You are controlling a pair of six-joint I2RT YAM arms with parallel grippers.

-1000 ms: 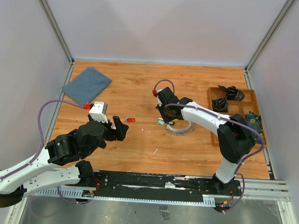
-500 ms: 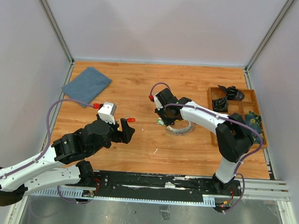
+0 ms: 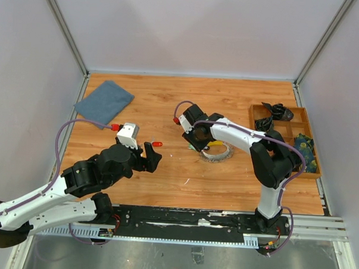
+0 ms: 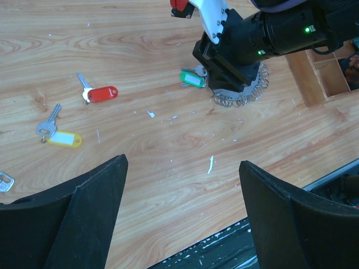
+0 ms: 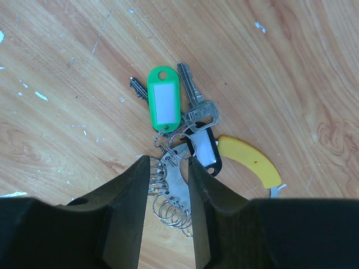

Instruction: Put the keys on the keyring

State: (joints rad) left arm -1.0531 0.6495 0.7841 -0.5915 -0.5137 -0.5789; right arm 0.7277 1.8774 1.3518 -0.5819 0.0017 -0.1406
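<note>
Wood-grain counter (image 3: 169, 98) carries the keyring (image 3: 220, 153), a fringed silver circle half hidden by the right gripper (image 3: 197, 142). Left-wrist view: left gripper (image 4: 182, 162) jaws wide apart; red- and yellow-tagged keys (image 4: 98, 93) lie loose. Right-wrist view: jaws narrowly parted astride the keyring's wire.

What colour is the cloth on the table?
Blue-grey cloth, best in the top external view.

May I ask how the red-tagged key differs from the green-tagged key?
The silver key with the red plastic tag lies alone on bare wood; the silver key with the green plastic tag lies bunched with other keys at the wire keyring, just ahead of the right hand. The green tag shows a white label window; the red looks plain. Both lie flat on the wooden table, ungripped.
</note>
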